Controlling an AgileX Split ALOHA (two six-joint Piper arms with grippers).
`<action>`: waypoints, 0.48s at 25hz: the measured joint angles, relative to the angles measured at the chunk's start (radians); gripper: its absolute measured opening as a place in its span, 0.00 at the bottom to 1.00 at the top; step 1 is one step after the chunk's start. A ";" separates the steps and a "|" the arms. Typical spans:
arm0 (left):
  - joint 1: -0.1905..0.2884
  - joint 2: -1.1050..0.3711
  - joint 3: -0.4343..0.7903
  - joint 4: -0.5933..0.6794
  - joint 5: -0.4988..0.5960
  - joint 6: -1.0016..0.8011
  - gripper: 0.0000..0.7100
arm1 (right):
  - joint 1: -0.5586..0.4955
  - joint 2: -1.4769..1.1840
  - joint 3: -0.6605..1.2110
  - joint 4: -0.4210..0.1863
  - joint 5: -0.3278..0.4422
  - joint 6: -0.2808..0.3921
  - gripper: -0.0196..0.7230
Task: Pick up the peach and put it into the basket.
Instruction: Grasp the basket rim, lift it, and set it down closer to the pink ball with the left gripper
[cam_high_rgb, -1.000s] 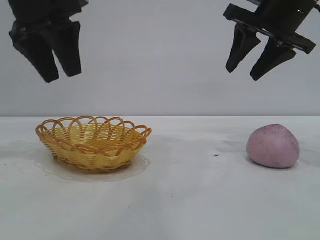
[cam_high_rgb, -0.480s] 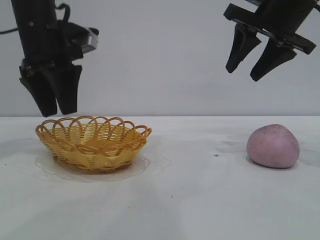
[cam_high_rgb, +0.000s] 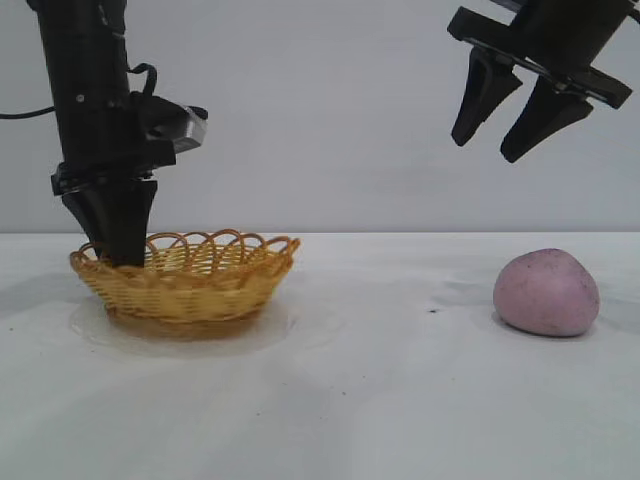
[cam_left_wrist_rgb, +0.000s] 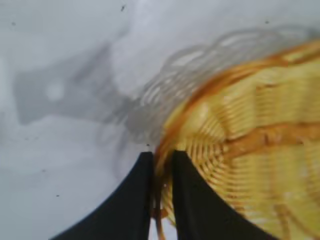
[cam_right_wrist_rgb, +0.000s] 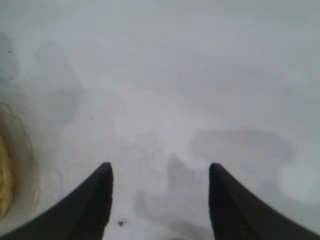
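pinkish peach (cam_high_rgb: 546, 292) lies below the raised right end effector (cam_high_rgb: 508, 128), apart.

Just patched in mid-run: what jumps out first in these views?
The left gripper stands out: its black fingers are closed on the left rim of the shallow yellow woven wicker basket, one inside and one outside the weave. The rounded pinkish-purple peach sits alone on the white table at the right, untouched. The right gripper hangs high above it, fingers open.
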 joint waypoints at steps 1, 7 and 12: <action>0.000 0.001 0.000 -0.002 0.013 -0.011 0.00 | 0.000 0.000 0.000 0.000 0.000 -0.004 0.50; 0.000 -0.022 0.000 -0.054 0.044 -0.181 0.00 | 0.000 0.000 0.000 0.002 0.000 -0.015 0.50; 0.000 -0.097 0.000 -0.110 0.044 -0.318 0.00 | 0.000 0.000 0.000 0.002 0.000 -0.019 0.50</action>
